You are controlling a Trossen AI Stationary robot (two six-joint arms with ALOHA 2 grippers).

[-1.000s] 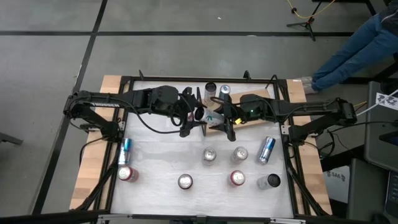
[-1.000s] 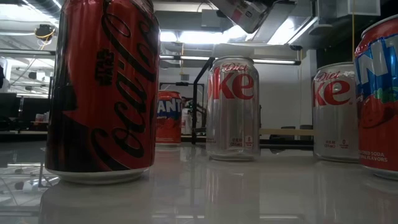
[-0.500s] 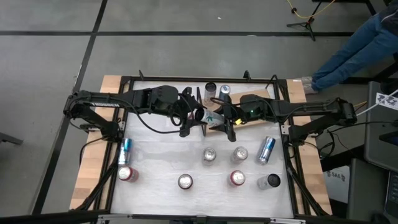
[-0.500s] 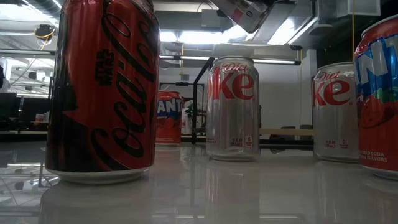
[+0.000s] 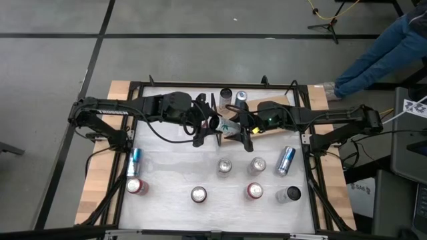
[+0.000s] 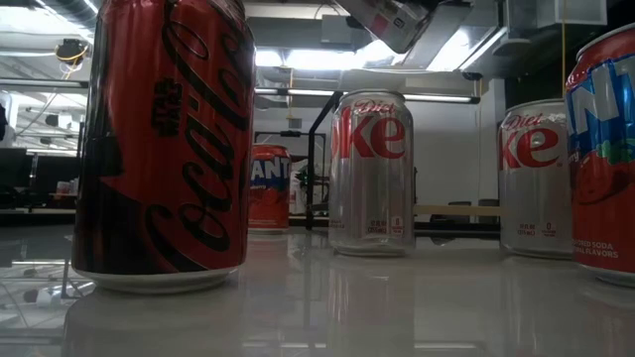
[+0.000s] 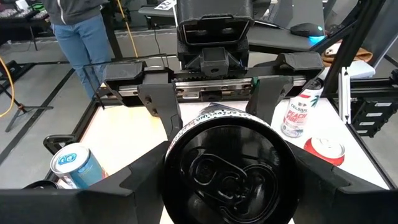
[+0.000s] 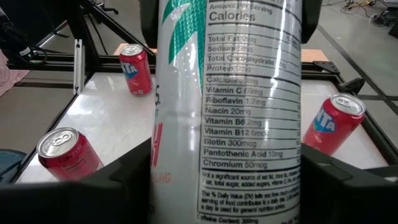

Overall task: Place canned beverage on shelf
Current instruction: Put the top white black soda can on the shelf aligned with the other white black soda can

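A white canned beverage with teal marks (image 5: 223,125) hangs level above the table's far middle, between my two arms. My left gripper (image 5: 212,124) is shut on its black top end. My right gripper (image 5: 239,127) faces it from the other side, opening around its bottom end. The low view shows the can (image 6: 395,20) high above the standing cans. The shelf's light-brown board (image 6: 456,210) with its black upright frame (image 6: 314,164) lies behind the Diet Coke cans; in the high view a bit of the board (image 5: 231,135) shows under the can. My left gripper pinches the can's sides just behind its black top end (image 7: 227,165), one finger on each side. The fingers come level from the table's left and lie along the can. The can is lifted clear. My right gripper has its two fingers (image 8: 127,171) at opposite sides of the can's body, by the nutrition label (image 8: 249,124) near the bottom end. They come level from the table's right and lie along the can.
Two cans (image 5: 225,95) (image 5: 241,98) stand at the far middle. Several cans stand on the near half of the white table, among them a silver one (image 5: 225,166) and a red one (image 5: 255,191); a blue one (image 5: 135,160) lies at the left. A person's legs (image 5: 387,47) show beyond the far right corner.
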